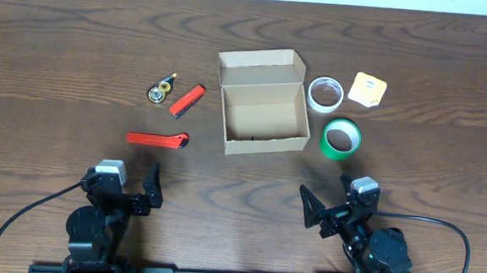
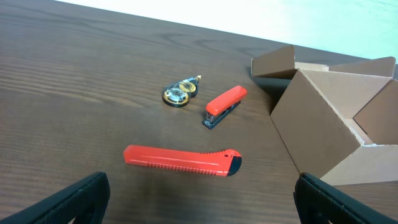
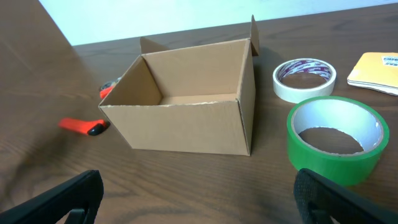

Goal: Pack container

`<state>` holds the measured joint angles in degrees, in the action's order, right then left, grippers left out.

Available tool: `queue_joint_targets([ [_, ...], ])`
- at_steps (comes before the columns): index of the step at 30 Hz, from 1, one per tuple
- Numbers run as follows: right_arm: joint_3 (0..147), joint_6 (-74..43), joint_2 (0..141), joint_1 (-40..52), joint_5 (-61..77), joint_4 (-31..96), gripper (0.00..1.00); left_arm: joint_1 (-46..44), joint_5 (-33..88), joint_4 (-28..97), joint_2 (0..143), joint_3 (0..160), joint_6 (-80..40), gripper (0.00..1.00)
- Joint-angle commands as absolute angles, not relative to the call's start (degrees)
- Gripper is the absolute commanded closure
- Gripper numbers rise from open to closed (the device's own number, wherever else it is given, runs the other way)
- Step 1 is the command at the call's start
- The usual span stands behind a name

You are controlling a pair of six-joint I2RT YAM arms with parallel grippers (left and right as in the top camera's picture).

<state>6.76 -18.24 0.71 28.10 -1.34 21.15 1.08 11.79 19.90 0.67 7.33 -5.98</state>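
We start with the wooden table [image 1: 54, 49], which carries everything. The container [image 1: 265, 146] stands near its middle, ahead of both arms and between them, in our judgement so that either arm can reach it. It is upright with its mouth facing up, and we see nothing inside. The hinged flap [image 1: 260, 66] is thrown back on the far side, away from the robot, which leaves the opening free from above and from the near side. Its long axis runs left to right across the table, turned slightly so that the right end lies a touch farther away.

The left gripper [image 2: 200, 202] and the right gripper [image 3: 199, 202] are at the near edge, each with fingers spread wide and holding nothing (a ready posture, as we read it, with packing not yet begun).

The loose items flank the box, so each arm likely has its own share. On the right, a green tape roll [image 1: 341, 155] lies flat just beside the box's right wall, with a white tape roll [image 1: 325, 108] beyond it and a yellow notepad [image 1: 367, 90] farther right. On the left, a red utility knife [image 1: 157, 138] lies nearest the left arm. Beyond it are a red stapler [image 1: 187, 100] and a small gold-coloured dispenser [image 1: 160, 90], which we cannot identify more closely.
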Motion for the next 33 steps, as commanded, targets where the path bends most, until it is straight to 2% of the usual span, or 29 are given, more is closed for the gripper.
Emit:
queue_joint_targets([
  [1,6.3,-17.5,0.3,28.7,-2.1,21.0,0.01,1.4,11.4,20.1,0.3,6.1,-5.3,0.05],
  [24,6.3,-17.7,0.4,28.7,-1.9,21.1,0.01,1.4,11.6,20.1,0.3,6.1,-5.3,0.05],
  [33,6.3,-17.8,5.1,28.7,-2.9,21.2,0.01,1.4,13.6,20.1,0.3,6.1,-8.7,0.05],
])
